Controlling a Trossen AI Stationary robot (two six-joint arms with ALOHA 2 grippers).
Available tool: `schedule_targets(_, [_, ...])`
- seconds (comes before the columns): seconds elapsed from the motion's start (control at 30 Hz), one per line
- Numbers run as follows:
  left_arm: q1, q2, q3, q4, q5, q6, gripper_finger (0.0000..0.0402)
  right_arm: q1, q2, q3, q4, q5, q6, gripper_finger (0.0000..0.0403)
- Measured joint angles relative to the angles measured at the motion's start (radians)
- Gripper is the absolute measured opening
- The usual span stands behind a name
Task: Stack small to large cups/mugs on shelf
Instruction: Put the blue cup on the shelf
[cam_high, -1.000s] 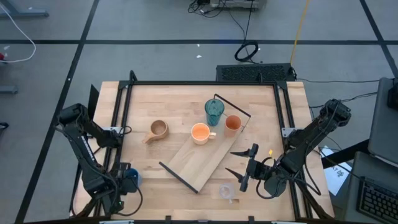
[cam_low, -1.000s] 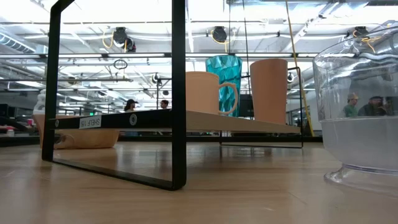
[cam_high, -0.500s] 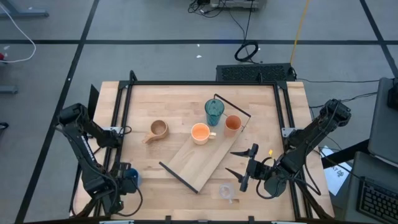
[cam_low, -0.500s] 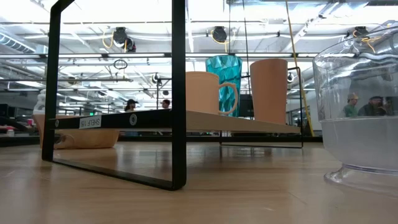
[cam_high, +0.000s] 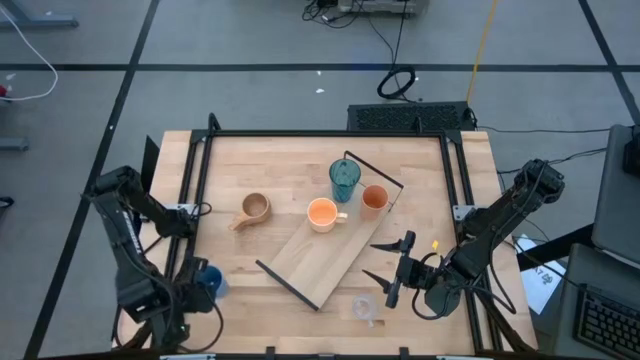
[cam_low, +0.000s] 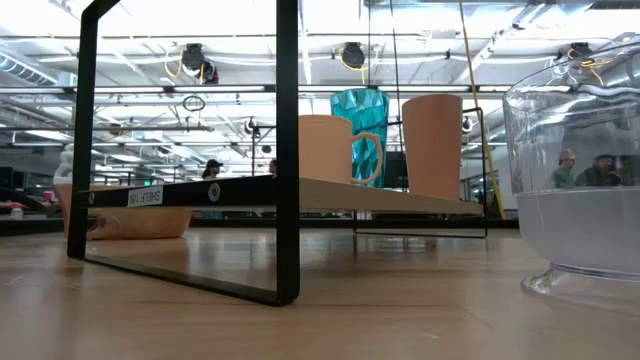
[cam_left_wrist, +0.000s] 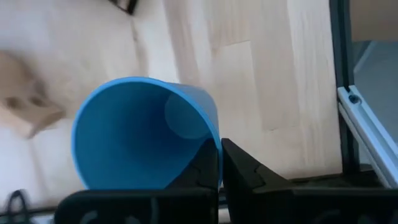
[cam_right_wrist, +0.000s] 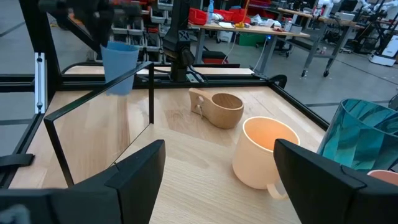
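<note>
Now the left gripper (cam_left_wrist: 217, 163), at the table's near-left corner, pinches the small blue plastic cup (cam_high: 206, 282) by its rim; carry it level, I judge. The right gripper (cam_high: 388, 270) waits spread and empty. One long light-wood shelf (cam_high: 325, 248) bears three cups; six in all.

We see the shelf (cam_high: 325, 252) lying diagonally across the middle of the bench (cam_high: 280, 170), with the tumbler (cam_high: 344, 178) and two cups (cam_high: 322, 213) (cam_high: 374, 199) on its far end; the handled mug (cam_high: 254, 209) sits left of it, the small cup (cam_high: 364, 306) near its right side
</note>
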Motion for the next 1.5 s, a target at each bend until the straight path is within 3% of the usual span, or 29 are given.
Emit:
schedule_targets(0.3, [0.01, 0.0, 0.205, -0.227, -0.065, 0.116, 0.0004, 0.0, 0.0, 0.0, 0.0, 0.0, 0.004, 0.0293])
schedule_targets(0.87, [0.192, -0.006, 0.596, -0.227, -0.083, 0.709, 0.0003, 0.0, 0.0, 0.0, 0.0, 0.0, 0.008, 0.0293])
schedule_targets(1.2, [0.341, -0.006, 0.721, -0.227, -0.173, 0.967, 0.0003, 0.0, 0.0, 0.0, 0.0, -0.001, 0.034, 0.0293])
schedule_targets(1.5, [0.511, -0.002, 0.733, -0.215, -0.197, 1.153, 0.0002, -0.005, 0.0, -0.001, 0.02, -0.001, 0.061, 0.0293])
